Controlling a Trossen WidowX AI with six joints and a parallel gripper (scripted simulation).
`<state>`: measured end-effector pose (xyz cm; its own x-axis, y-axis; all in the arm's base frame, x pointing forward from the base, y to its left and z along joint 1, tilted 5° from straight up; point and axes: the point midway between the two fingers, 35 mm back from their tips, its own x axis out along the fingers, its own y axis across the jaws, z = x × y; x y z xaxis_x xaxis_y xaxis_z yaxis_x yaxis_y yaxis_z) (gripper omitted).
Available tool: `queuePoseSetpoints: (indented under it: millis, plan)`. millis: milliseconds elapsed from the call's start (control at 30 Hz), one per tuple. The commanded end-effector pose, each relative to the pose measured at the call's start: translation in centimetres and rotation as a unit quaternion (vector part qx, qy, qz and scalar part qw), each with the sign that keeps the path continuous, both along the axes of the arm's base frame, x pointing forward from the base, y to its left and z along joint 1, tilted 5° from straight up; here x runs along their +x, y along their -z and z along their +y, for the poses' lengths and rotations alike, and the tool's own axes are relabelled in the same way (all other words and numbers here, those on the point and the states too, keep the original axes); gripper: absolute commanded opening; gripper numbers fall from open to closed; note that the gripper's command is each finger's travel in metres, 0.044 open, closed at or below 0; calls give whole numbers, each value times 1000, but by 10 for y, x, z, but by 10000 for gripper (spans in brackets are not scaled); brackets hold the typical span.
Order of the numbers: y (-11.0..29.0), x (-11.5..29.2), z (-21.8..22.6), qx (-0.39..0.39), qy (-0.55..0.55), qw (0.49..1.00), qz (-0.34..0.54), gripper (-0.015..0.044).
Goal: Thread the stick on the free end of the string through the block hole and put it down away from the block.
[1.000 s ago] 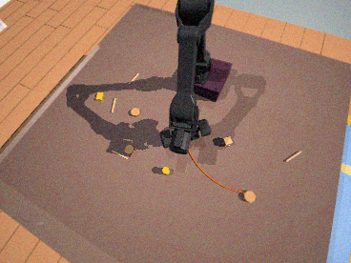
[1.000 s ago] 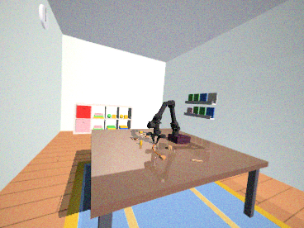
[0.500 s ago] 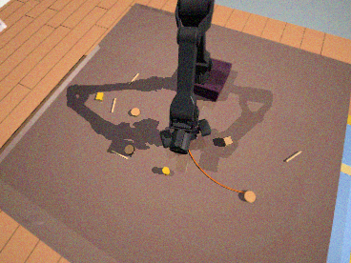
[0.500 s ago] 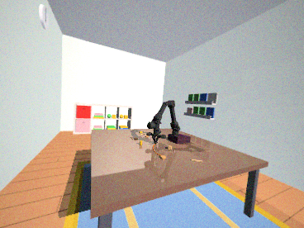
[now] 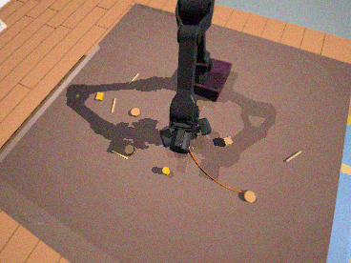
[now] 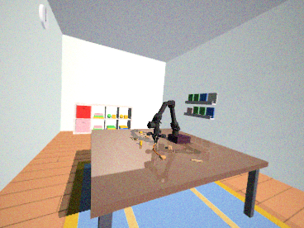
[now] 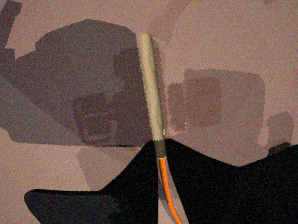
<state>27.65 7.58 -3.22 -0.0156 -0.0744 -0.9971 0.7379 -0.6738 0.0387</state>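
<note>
The thin wooden stick point(image 7: 151, 85) lies between my fingertips at its string end, its free end pointing up the wrist view. My gripper point(image 7: 159, 146) is shut on it, low over the table; whether the stick touches the table I cannot tell. In the top view the gripper hides the stick. The orange string point(image 5: 212, 179) point(image 7: 167, 187) curves from the stick to the round wooden button point(image 5: 249, 196) point(image 6: 163, 157). The small wooden block point(image 5: 228, 141) point(image 6: 169, 147) stands apart on the table, to the right of the gripper in the top view. Its hole cannot be made out.
In the top view a loose stick point(image 5: 294, 156) lies at the right and others point(image 5: 113, 105) point(image 5: 120, 155) at the left. Two round discs point(image 5: 135, 111) point(image 5: 129, 150), a yellow cylinder point(image 5: 166, 171) and a yellow block point(image 5: 99, 96) are also left of the gripper. The arm's dark base point(image 5: 220, 78) is behind.
</note>
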Motion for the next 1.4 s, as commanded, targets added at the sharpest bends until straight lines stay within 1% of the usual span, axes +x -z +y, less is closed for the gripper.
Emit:
queuePoseSetpoints:
  millis: [0, 1167, 1367]
  plan:
    - [-9, 4, 2, 2, 1, 1000, -8, 0]
    - [-54, 3, 5, 3, 1, 1000, -8, 0]
    - [-56, 3, 5, 3, 1, 1000, -8, 0]
